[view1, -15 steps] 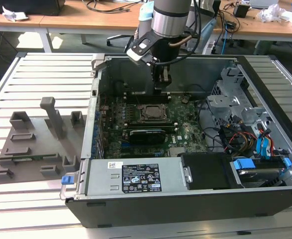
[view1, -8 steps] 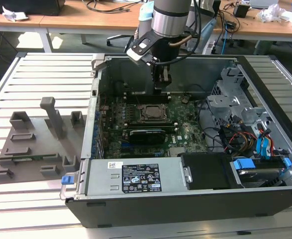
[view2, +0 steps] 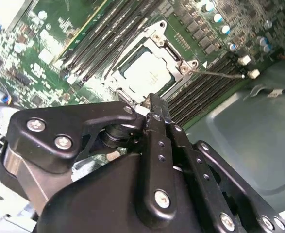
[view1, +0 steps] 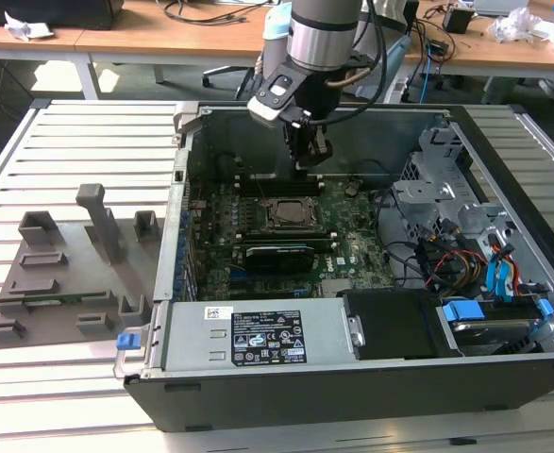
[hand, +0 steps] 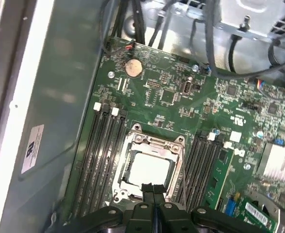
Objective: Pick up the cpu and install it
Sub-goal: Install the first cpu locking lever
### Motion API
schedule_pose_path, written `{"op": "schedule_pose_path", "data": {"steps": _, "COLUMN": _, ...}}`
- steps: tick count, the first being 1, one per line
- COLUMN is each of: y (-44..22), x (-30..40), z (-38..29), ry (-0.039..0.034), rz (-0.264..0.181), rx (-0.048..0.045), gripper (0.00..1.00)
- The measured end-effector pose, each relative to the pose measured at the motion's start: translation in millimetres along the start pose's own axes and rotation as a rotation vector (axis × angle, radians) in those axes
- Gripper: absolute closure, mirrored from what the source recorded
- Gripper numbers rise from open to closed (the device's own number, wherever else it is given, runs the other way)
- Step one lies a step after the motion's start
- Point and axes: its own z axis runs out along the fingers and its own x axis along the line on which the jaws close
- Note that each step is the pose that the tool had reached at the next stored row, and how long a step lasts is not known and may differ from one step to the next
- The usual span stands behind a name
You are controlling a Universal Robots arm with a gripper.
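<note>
Black, bolted-link gripper hangs just over the socket, jaws pressed together on nothing | the cpu, a flat pale-silver square, lies inside the hollow metal socket frame on the green motherboard | long dark memory slots crowd both frame edges; open air above.

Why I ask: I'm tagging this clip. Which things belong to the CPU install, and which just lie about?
Job: cpu, lying in its socket frame; motherboard; claw, shut above the board.
Lying about: grey moulded tray; power supply; coin battery; drive cables.
</note>
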Motion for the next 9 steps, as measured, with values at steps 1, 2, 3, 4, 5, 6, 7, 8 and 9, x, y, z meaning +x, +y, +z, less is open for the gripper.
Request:
{"op": "schedule_pose_path", "data": {"steps": 1, "y": 0.0, "x": 0.0, "z": 0.0, "ry": -0.0023, "rz": -0.042, "rx": -0.0017, "gripper": 0.89}}
{"op": "schedule_pose_path", "data": {"steps": 2, "y": 0.0, "x": 0.0, "z": 0.0, "ry": -0.0045, "rz": -0.08, "rx": -0.0033, "gripper": 0.89}}
{"op": "schedule_pose_path", "data": {"steps": 3, "y": 0.0, "x": 0.0, "z": 0.0, "ry": -0.0062, "rz": -0.111, "rx": -0.0046, "gripper": 0.89}}
{"op": "schedule_pose_path", "data": {"steps": 4, "y": 0.0, "x": 0.0, "z": 0.0, "ry": -0.008, "rz": -0.144, "rx": -0.0059, "gripper": 0.89}}
{"op": "schedule_pose_path", "data": {"steps": 5, "y": 0.0, "x": 0.0, "z": 0.0, "ry": -0.0089, "rz": -0.16, "rx": -0.0066, "gripper": 0.89}}
{"op": "schedule_pose_path", "data": {"steps": 6, "y": 0.0, "x": 0.0, "z": 0.0, "ry": -0.0098, "rz": -0.176, "rx": -0.0073, "gripper": 0.89}}
{"op": "schedule_pose_path", "data": {"steps": 7, "y": 0.0, "x": 0.0, "z": 0.0, "ry": -0.011, "rz": -0.196, "rx": -0.0081, "gripper": 0.89}}
{"op": "schedule_pose_path", "data": {"steps": 8, "y": 0.0, "x": 0.0, "z": 0.0, "ry": -0.0118, "rz": -0.211, "rx": -0.0087, "gripper": 0.89}}
{"op": "schedule_pose_path", "data": {"steps": 9, "y": 0.1, "x": 0.0, "z": 0.0, "ry": -0.0122, "rz": -0.22, "rx": -0.009, "gripper": 0.89}}
